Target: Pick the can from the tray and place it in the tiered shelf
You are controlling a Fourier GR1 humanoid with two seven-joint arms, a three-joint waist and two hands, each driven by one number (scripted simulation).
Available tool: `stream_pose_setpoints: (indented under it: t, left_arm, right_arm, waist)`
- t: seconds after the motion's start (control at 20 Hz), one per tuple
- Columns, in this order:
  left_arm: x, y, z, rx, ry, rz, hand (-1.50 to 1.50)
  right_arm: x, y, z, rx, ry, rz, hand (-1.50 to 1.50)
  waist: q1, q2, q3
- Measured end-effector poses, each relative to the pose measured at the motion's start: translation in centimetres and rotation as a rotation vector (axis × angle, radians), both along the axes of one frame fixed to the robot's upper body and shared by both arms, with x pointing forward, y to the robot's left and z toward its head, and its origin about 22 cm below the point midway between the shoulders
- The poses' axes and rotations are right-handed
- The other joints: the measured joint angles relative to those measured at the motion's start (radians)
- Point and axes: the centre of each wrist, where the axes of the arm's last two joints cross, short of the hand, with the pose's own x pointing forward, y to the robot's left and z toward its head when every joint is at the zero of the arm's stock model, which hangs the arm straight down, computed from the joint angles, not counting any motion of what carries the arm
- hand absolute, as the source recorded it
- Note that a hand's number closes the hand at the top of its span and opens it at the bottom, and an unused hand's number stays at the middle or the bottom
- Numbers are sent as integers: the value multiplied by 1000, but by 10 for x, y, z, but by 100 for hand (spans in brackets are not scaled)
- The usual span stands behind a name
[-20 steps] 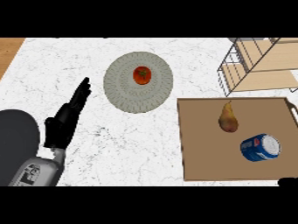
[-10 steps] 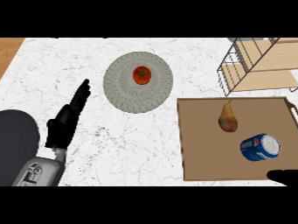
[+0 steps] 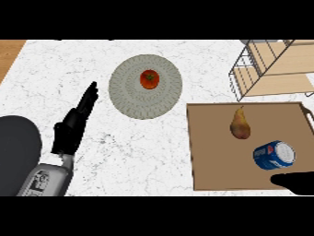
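Head view: black left hand [image 3: 72, 125] rests on white marble counter [image 3: 50, 69], fingers straight, pressed together. Black right hand [image 3: 302, 183] shows at brown tray's [image 3: 207, 152] near edge, finger state unclear; blue can [image 3: 275, 156] lies in the tray.

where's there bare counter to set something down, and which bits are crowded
Bare counter lies between the left hand and the tray, below the plate holding the tomato. More shows between the plate and the tiered shelf. The tray is crowded: pear, can, and the right hand at its near edge.
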Motion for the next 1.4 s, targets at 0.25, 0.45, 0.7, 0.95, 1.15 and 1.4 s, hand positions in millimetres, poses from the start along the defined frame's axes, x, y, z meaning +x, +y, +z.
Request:
stream_pose_setpoints:
  t: [0.25, 0.45, 0.7, 0.95, 1.15, 1.4]
  left_arm:
    - [2, 3, 3, 4, 2, 2, 0]
    - [-5, 7, 4, 1, -3, -3, 0]
    - [-1, 3, 8, -1, 0, -7, 0]
    - [0, 1, 2, 9, 3, -4, 0]
    - [0, 7, 5, 9, 5, -5, 0]
    - [2, 7, 12, 0, 2, -1, 0]
  right_arm:
    - [-5, 0, -10, -4, 28, -16, -150]
    - [2, 0, -14, -21, 53, -21, -150]
    - [12, 0, -25, -34, 81, -23, -150]
    - [13, -2, -40, -47, 103, -30, -150]
    - [16, 0, -50, -53, 118, -35, -150]
    - [23, 2, -60, -49, 130, -39, -150]
  waist:
    - [-2, 0, 0]
    - [0, 0, 0]
    - [0, 0, 0]
    - [-1, 0, 0]
    - [0, 0, 0]
    - [0, 0, 0]
